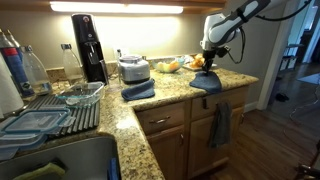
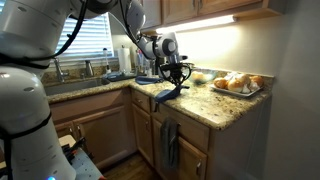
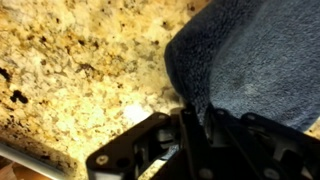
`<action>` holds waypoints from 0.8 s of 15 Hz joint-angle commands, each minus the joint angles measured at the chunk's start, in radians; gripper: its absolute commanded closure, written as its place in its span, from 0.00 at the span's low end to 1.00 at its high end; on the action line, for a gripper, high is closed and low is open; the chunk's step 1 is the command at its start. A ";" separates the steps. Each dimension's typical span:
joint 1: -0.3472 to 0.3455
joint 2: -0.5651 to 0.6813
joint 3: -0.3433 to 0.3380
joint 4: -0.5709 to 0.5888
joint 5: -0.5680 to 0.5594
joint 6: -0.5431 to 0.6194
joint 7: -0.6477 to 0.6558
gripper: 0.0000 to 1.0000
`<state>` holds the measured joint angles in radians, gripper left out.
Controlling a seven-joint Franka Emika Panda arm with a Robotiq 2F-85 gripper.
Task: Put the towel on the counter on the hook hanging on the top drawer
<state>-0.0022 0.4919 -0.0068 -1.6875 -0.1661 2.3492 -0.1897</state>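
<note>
The pincer (image 3: 197,128) reaches down to the surface (image 3: 80,70) near its outer corner. Its fingers (image 3: 186,122) stand close together on the far edge of the towel (image 3: 250,60). As far as the wrist view shows, they pinch a fold of that edge, though the contact itself is dark and partly hidden. In both exterior views the slate-blue cloth rises in a small peak under the pincer (image 1: 206,64) (image 2: 177,78), which fits a grip.

The rest of the towel (image 1: 207,82) (image 2: 166,94) lies spread on the speckled granite, right at the front edge of the surface by that corner. It is not yet lifted clear.

I judge the task to be at its early stage. The grasp looks made, while the lift, the carry over the edge and the hanging are all left to do.

Below that front edge, a grey-green towel (image 1: 220,125) (image 2: 170,142) hangs down the front of the top drawer (image 1: 237,100). The hook is too small to make out and is probably behind that cloth. A folded blue towel (image 1: 138,90) lies well apart, further along the surface.
</note>
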 commanded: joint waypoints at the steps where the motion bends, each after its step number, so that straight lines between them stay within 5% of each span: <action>1: 0.005 -0.157 0.002 -0.152 -0.013 0.044 0.012 0.92; 12: 0.050 -0.485 0.043 -0.421 -0.057 0.014 0.046 0.93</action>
<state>0.0317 0.1284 0.0306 -1.9845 -0.1834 2.3501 -0.1823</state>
